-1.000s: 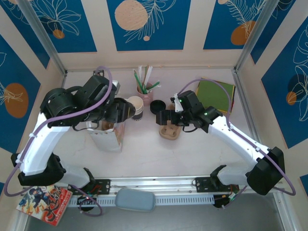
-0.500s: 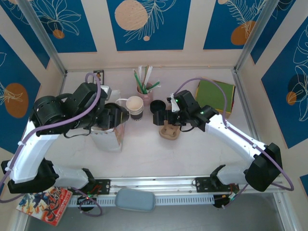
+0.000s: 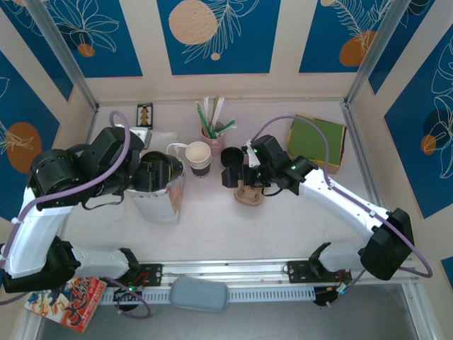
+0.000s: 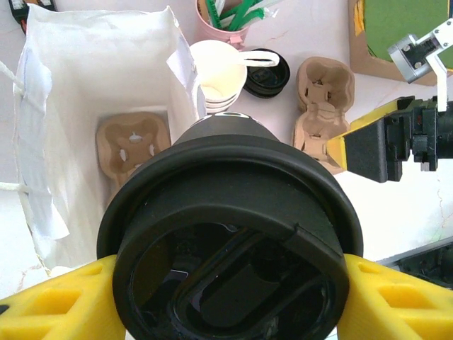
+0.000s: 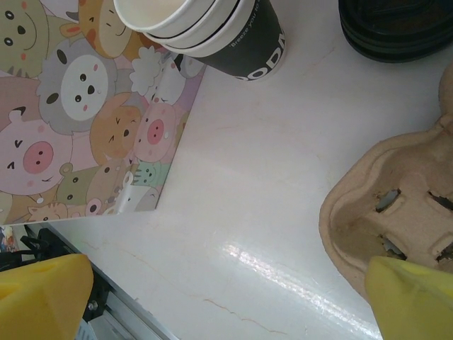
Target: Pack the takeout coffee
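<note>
Left wrist view: the takeout coffee (image 4: 230,234) is pinched at its sides by the left gripper (image 4: 230,301), over the mouth of the open white paper bag (image 4: 64,92).

Nearest, the round black lid is seen between the two yellow fingers (image 4: 56,301), one touching it at each side. Under it, a brown cup carrier (image 4: 133,145) is lying on the bottom of the bag. Beyond the bag, a stack of unlidded cups (image 4: 216,67), a loose black lid (image 4: 267,69) and a second carrier (image 4: 322,106) are standing on the table (image 4: 382,212). In the right wrist view, the right gripper (image 5: 226,297) is spread wide over the table beside that carrier, with nothing between its fingers.
</note>
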Controlling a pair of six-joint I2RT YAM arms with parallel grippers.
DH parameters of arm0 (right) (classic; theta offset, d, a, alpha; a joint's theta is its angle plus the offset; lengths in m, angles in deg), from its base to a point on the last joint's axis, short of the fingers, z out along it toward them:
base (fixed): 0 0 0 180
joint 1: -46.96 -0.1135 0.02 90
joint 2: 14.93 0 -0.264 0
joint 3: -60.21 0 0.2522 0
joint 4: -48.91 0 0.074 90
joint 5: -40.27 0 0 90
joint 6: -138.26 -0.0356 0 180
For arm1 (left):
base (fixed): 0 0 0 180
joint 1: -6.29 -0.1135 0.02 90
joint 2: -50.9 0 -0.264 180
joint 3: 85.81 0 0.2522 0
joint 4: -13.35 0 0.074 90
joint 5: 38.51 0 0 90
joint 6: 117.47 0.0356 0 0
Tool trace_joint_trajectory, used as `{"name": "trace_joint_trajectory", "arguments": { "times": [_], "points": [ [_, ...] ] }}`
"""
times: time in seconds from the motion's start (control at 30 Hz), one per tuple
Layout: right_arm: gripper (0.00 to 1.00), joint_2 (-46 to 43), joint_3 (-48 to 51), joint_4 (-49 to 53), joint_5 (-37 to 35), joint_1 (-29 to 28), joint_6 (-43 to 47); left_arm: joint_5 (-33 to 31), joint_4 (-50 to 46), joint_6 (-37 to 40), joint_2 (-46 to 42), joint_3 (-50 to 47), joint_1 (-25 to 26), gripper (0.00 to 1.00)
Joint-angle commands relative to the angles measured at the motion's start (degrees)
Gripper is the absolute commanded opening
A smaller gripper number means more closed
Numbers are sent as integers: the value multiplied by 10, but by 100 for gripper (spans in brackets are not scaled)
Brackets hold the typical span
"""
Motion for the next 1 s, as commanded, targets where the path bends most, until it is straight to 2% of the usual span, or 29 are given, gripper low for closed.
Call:
{"name": "trace_joint_trajectory", "arguments": {
  "times": [0.0, 0.37, 0.97],
  "points": [
    [99, -1, -13, 5, -10, -4, -5, -27, -99, -5, -13, 3, -7, 60],
    [99, 4, -19, 7, -14, -8, -5, -56, -99, 7, -21, -30, -26, 59],
    [99, 20, -29, 9, -18, -9, -2, -36, -99, 52, -8, -75, -80, 59]
  ]
}}
